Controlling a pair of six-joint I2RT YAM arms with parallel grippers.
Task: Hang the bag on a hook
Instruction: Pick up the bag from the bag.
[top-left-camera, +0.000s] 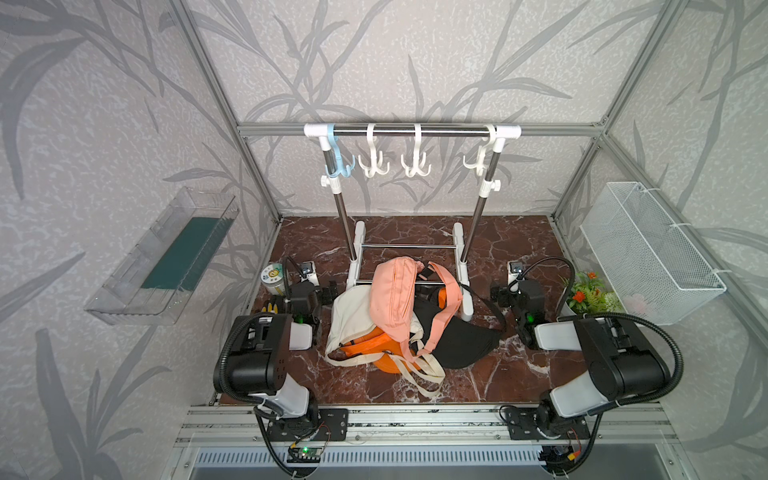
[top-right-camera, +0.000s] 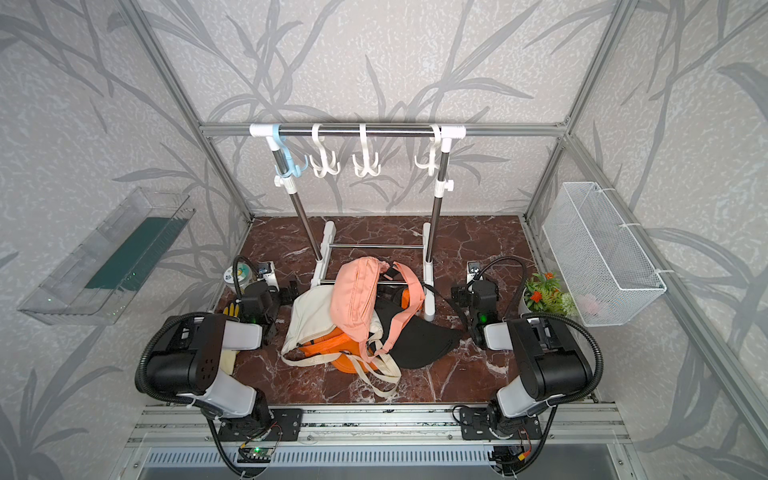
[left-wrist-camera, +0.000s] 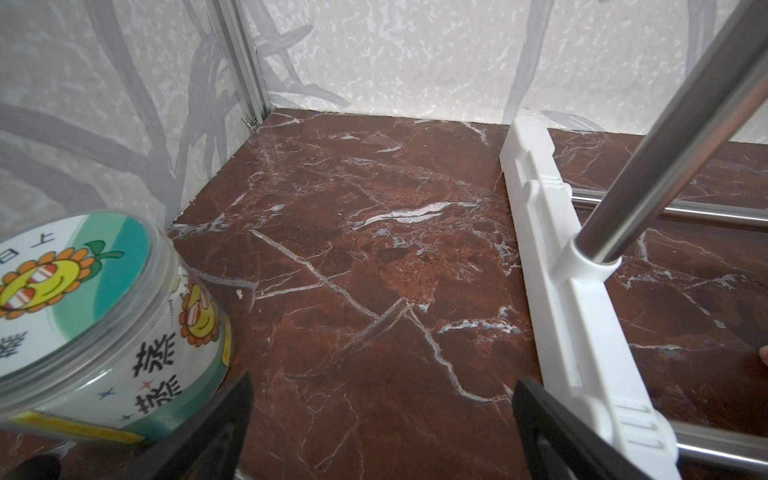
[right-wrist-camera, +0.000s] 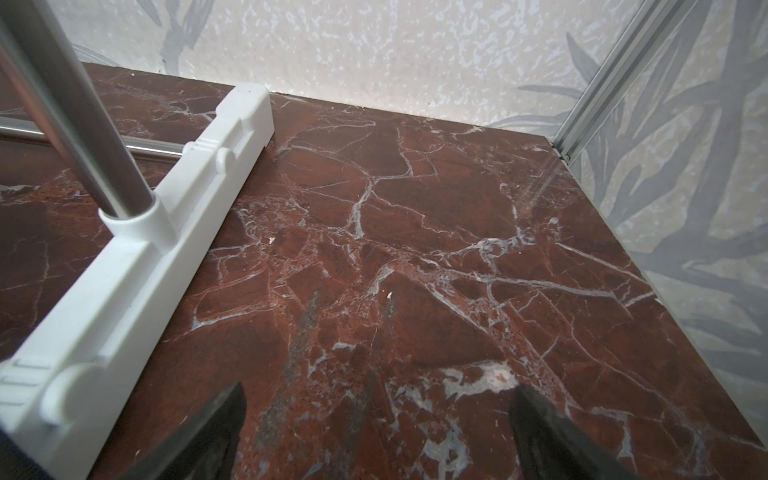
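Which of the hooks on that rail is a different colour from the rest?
The blue hook, at the rail's left end in both top views; the three other hooks are white.

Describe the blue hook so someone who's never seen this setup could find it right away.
Find the clothes rack standing at the back of the marble floor. Four hooks hang from its top rail; the blue hook is at the leftmost end, the only coloured one beside three white hooks.
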